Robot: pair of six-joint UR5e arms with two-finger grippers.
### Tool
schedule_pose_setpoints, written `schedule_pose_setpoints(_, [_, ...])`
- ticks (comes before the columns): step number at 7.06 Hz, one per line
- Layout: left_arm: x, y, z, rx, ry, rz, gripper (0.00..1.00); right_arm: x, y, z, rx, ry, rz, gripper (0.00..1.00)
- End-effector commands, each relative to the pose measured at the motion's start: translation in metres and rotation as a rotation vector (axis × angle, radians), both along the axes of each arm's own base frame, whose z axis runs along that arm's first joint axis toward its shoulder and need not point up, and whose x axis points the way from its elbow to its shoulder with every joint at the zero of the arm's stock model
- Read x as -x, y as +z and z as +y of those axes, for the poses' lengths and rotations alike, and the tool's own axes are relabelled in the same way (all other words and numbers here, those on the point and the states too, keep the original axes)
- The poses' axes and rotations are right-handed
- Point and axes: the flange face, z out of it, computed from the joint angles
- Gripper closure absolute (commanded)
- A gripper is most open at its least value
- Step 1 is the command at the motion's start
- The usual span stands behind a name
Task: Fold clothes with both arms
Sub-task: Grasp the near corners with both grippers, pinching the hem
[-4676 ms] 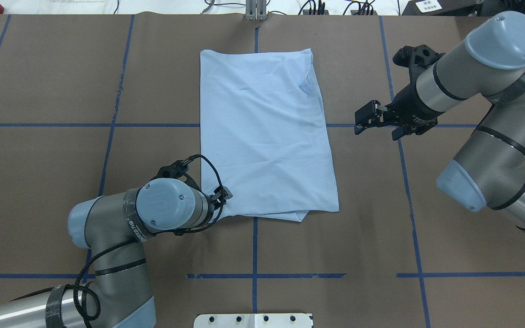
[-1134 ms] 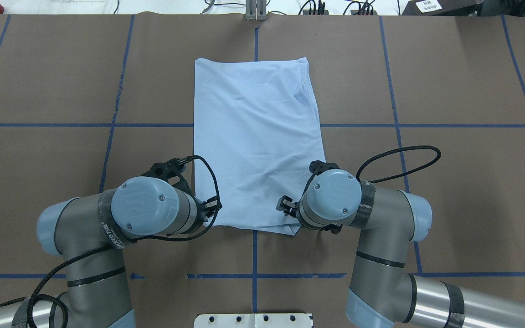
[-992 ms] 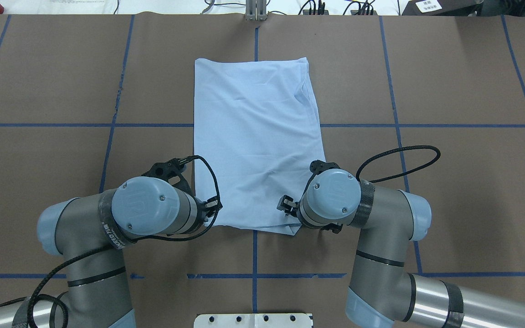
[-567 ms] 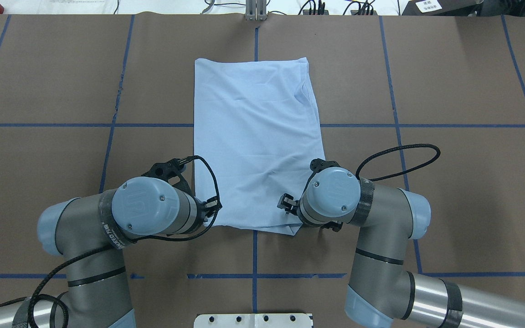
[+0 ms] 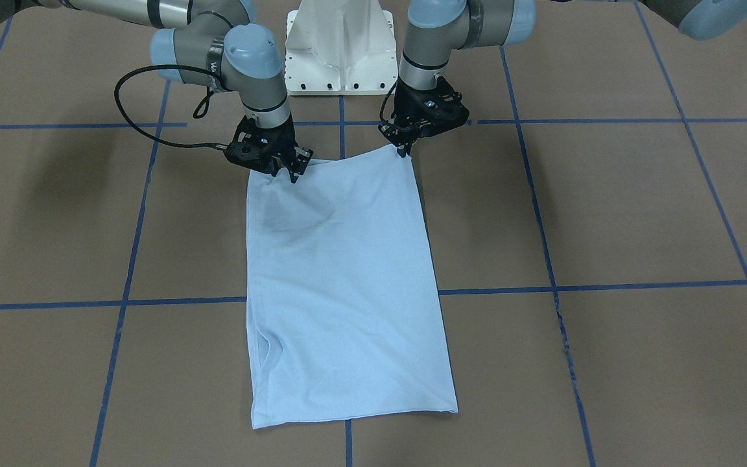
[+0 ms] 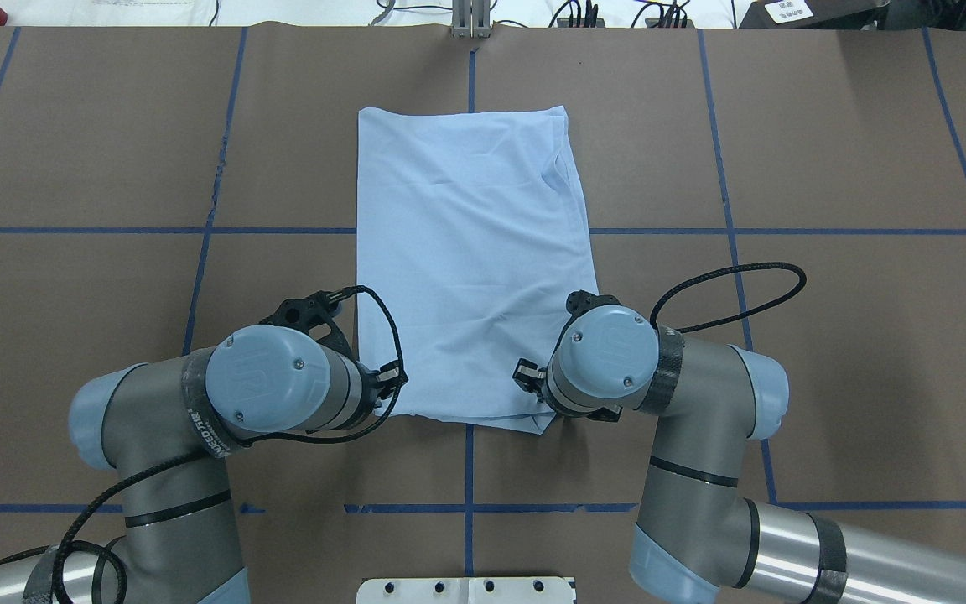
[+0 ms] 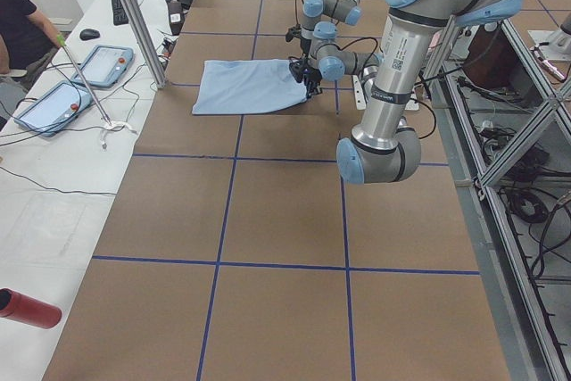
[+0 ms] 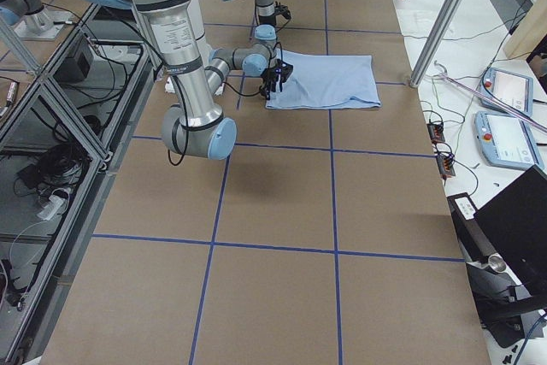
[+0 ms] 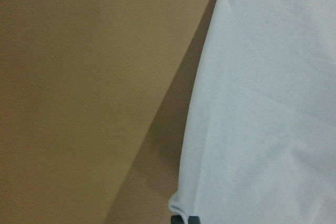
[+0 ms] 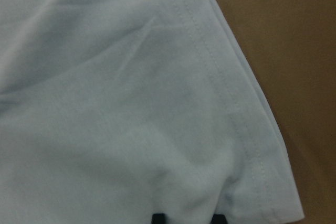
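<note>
The light blue T-shirt point(image 5: 347, 279) lies folded into a long rectangle on the brown table, also in the overhead view point(image 6: 470, 252). Its print is hidden. My left gripper point(image 5: 403, 148) is shut on the shirt's near left corner, seen from overhead point(image 6: 391, 390); the wrist view shows that corner point(image 9: 181, 208) at the fingertips. My right gripper point(image 5: 286, 170) is closing on the shirt near the near right corner, seen from overhead point(image 6: 533, 394). In the right wrist view plain cloth puckers between the fingertips point(image 10: 157, 217).
The white pedestal base point(image 5: 341, 45) stands just behind both grippers. Blue tape lines point(image 6: 466, 470) grid the table. A metal post point(image 6: 470, 21) stands at the far edge. A side bench holds tablets point(image 7: 53, 104) and a red bottle point(image 7: 27, 308); a person point(image 7: 18, 24) stands there.
The right arm came from the far right to the shirt's near right corner, and the shirt slid slightly left. In the last second the right wrist shifted a little farther from me; the left stayed put.
</note>
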Motion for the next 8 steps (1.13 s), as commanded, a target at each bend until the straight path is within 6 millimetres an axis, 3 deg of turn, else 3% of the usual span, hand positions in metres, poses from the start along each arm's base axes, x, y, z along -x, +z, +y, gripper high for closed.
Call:
schedule_pose_setpoints(1, [-0.001, 0.000, 0.000, 0.000, 0.001, 0.000, 1.00, 0.000, -0.001, 0.000, 0.002, -0.003, -0.002, 0.85])
schedule_pose_setpoints(2, [-0.002, 0.002, 0.000, 0.001, -0.001, -0.004, 1.00, 0.000, -0.001, 0.000, 0.002, -0.003, -0.002, 0.78])
schedule_pose_setpoints(3, [-0.004, 0.005, -0.001, 0.003, -0.001, -0.010, 1.00, 0.000, -0.001, 0.000, 0.002, -0.003, -0.002, 1.00])
schedule_pose_setpoints(5, [-0.004, 0.004, -0.001, 0.002, 0.000, -0.010, 1.00, 0.000, -0.012, -0.002, -0.004, 0.002, -0.022, 1.00])
schedule_pose_setpoints(7, [0.001, 0.003, 0.000, 0.000, 0.009, -0.005, 1.00, -0.016, -0.032, 0.002, -0.015, 0.008, -0.072, 1.00])
schedule_pose_setpoints(8, [0.009, -0.008, 0.005, -0.016, 0.018, 0.018, 1.00, -0.032, -0.046, 0.009, -0.015, -0.004, -0.108, 1.00])
